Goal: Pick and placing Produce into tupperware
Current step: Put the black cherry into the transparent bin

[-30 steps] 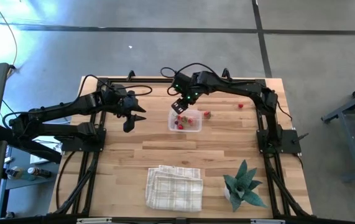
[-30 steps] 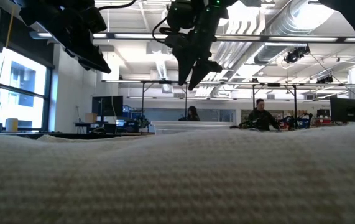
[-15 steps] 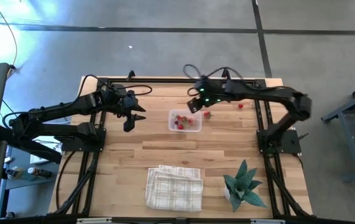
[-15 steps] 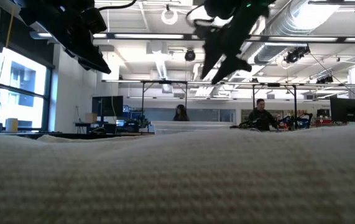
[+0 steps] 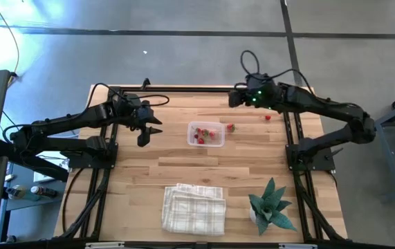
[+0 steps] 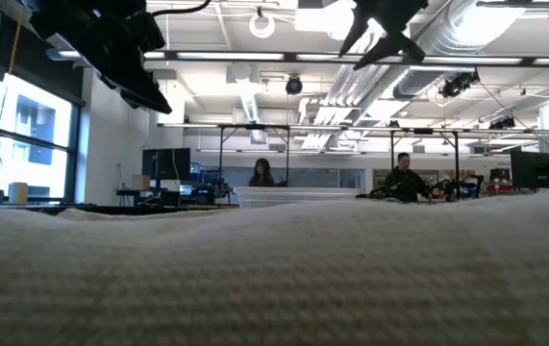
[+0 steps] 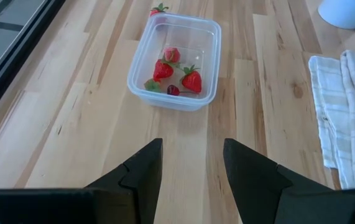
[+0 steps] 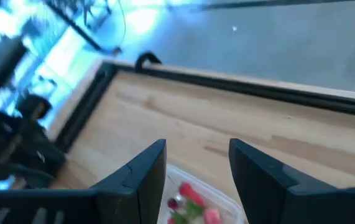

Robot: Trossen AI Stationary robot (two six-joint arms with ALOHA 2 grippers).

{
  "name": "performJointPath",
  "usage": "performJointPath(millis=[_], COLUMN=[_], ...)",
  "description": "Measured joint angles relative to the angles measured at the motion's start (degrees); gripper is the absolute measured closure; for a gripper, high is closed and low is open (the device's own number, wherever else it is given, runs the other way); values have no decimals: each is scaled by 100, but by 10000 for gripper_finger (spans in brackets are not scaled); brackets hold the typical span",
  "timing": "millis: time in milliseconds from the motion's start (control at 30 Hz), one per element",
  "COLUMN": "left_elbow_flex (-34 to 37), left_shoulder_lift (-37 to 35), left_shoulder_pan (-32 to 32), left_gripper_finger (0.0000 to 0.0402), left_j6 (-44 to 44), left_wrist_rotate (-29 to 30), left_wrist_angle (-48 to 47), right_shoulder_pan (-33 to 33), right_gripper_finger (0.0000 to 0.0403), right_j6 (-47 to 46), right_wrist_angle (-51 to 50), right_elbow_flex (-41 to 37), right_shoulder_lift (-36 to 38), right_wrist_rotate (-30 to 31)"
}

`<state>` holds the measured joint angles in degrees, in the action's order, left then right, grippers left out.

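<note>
**Both hands empty, two berries left on the table**

We see the tub [image 5: 206, 134] near the middle of the table [image 5: 183, 173], already holding several red berries [image 7: 191, 80] and one small dark piece [image 7: 173, 90]. It sits between the two arms, which we judge lets either one reach it.

Our right hand [image 5: 233, 100] is raised near the table's far edge, off to the right of the tub. Its fingers [image 8: 141, 176] are spread with nothing between them. From there it looks down on the tub's far end. We judge it is placed to go for a loose berry, since one [image 5: 230, 127] lies just beside the tub's right wall and another [image 5: 268, 117] lies farther right, near the arm's base.

Our left hand [image 5: 147, 130] hangs left of the tub, also released and empty, pointed at the tub as if waiting.

A folded cloth [image 5: 194, 209] and a small plant [image 5: 272, 207] sit at the near side, well apart from the work.
</note>
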<state>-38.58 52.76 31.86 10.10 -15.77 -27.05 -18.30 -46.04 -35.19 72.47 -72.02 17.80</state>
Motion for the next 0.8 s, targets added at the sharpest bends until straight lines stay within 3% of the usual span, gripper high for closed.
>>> performJointPath(millis=[233, 500, 800], left_elbow_flex=[1, -1, 0], left_shoulder_lift=[0, 1, -1], left_shoulder_pan=[0, 0, 0], left_gripper_finger=[243, 243, 243], left_j6=[-1, 1, -1], left_wrist_rotate=[0, -2, -2], left_wrist_angle=[0, 0, 0], right_shoulder_pan=[-410, -1012, -1881], right_gripper_finger=[236, 236, 236], right_j6=[-321, 147, -164], right_wrist_angle=[552, 1830, 1522], right_elbow_flex=[-1, -2, 12], right_shoulder_lift=[128, 110, 108], right_wrist_rotate=[299, -472, -1399])
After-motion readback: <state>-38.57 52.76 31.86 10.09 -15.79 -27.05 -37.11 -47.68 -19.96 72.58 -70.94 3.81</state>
